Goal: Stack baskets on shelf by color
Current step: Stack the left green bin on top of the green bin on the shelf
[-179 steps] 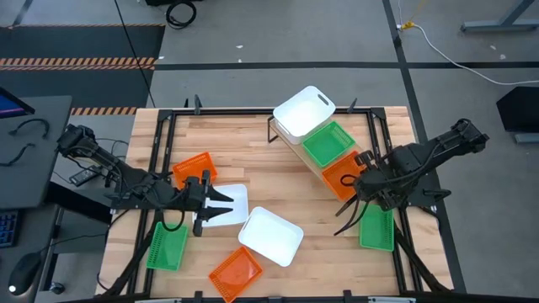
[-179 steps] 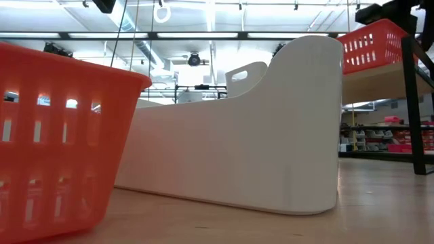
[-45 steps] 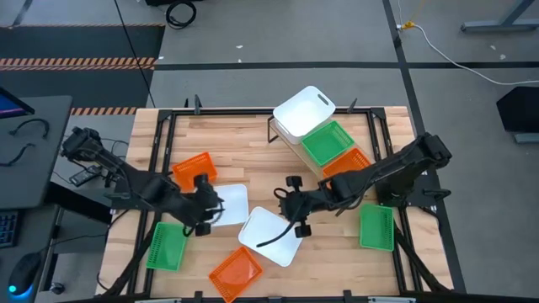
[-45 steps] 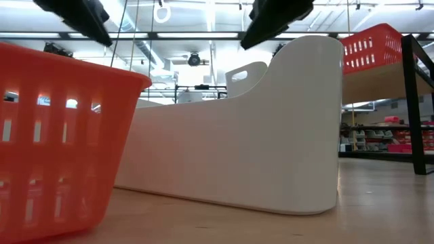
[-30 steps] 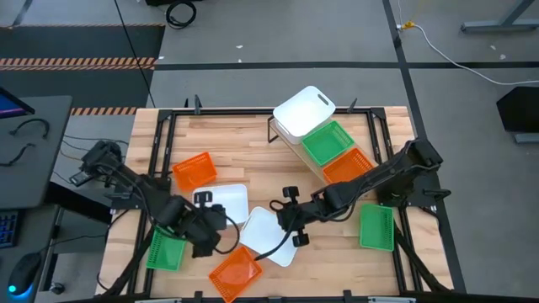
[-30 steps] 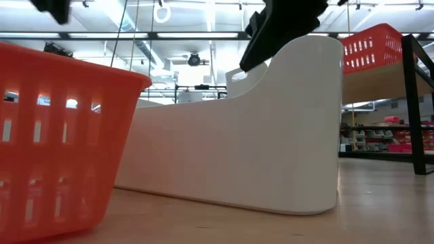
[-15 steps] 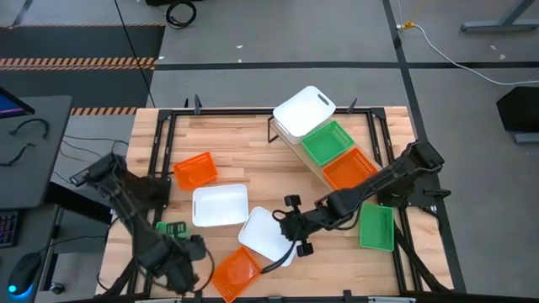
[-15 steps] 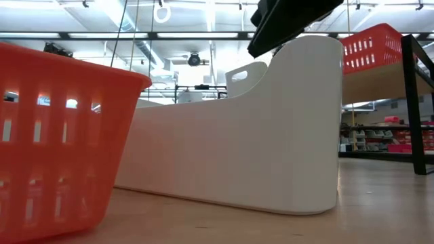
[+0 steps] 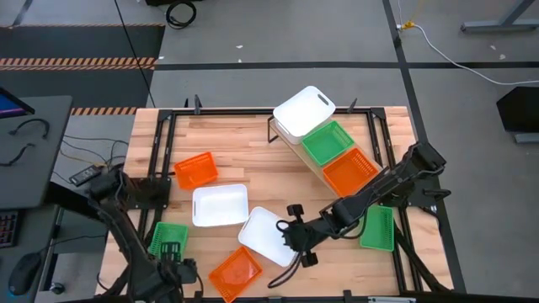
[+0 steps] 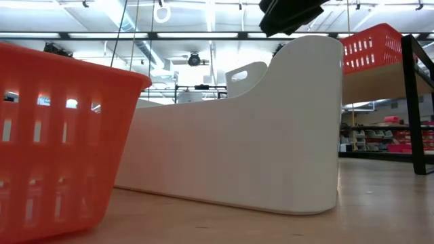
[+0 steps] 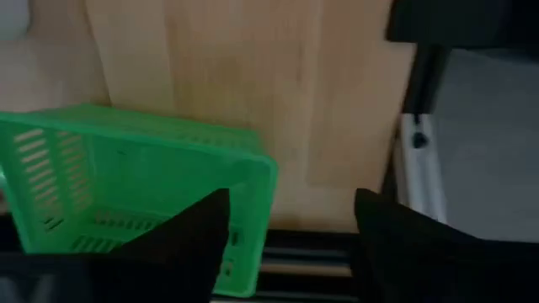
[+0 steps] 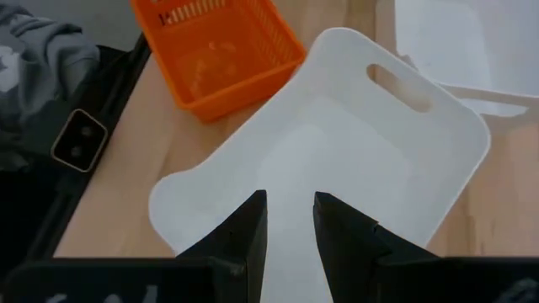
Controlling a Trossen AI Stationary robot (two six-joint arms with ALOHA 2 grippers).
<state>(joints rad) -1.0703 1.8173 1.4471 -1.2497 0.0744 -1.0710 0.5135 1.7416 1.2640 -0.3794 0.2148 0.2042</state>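
Surface of pale, matt wooden planks with visible grain, edged by a black metal frame. White baskets of smooth solid plastic with a faint satin sheen and a cut-out handle slot; orange baskets and green baskets of slotted, slightly glossy mesh plastic. Shelf of light plywood on thin black metal legs. Arm links and the fingers of the right pincer look like matt black plastic or coated metal. Surrounding floor is smooth grey concrete.
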